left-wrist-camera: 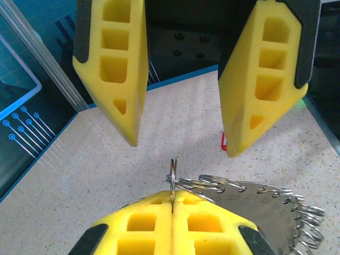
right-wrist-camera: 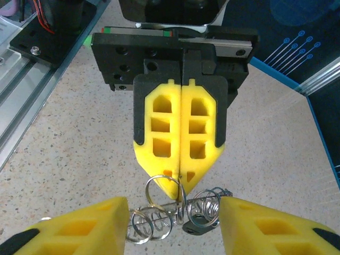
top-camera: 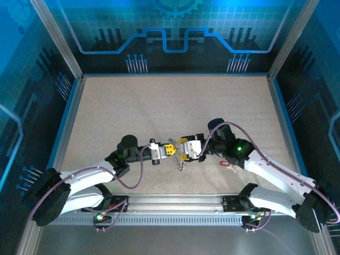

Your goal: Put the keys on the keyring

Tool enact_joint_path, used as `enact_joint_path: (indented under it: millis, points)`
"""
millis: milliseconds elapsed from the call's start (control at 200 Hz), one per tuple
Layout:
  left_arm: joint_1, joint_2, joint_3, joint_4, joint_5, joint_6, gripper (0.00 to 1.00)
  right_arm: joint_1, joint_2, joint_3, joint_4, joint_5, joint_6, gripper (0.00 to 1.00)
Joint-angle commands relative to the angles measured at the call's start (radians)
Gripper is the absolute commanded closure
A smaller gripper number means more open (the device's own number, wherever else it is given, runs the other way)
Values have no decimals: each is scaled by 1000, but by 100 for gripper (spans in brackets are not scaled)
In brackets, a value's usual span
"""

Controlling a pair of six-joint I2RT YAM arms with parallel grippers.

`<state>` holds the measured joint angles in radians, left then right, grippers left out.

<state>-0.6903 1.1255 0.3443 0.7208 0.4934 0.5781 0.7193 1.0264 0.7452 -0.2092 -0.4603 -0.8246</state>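
Slippage is the main worry. The left fingers (left-wrist-camera: 141, 226), pressed together, pinch one thin loop of the keyring (left-wrist-camera: 255, 199) over the middle of the counter. The right fingers (left-wrist-camera: 255, 79) stand spread, facing the ring, holding nothing. The red-headed key (top-camera: 230, 166) lies on the counter beside the right arm, by the near edge and right of the middle. On so slight a grip the ring could twist or drop if nudged, and a careless pinch could send the tiny key skidding away.

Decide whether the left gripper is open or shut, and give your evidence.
Shut. The left gripper's two yellow fingers press together with no gap, pinching a loop of the keyring at their tips.
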Motion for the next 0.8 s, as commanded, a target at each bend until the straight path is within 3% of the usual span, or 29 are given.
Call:
enact_joint_path:
  millis: [0, 445, 795]
  points:
    - [-5, -36, 31, 5, 24, 43, 100, 8, -13, -23, 20, 8, 75, 52]
    - [-5, -75, 23, 46, -43, -55, 100, -7, -18, -99, 166, -90, 256, 51]
    - [-6, -81, 31, 54, -118, -70, 100, -5, -84, -144, 140, -154, 228, 54]
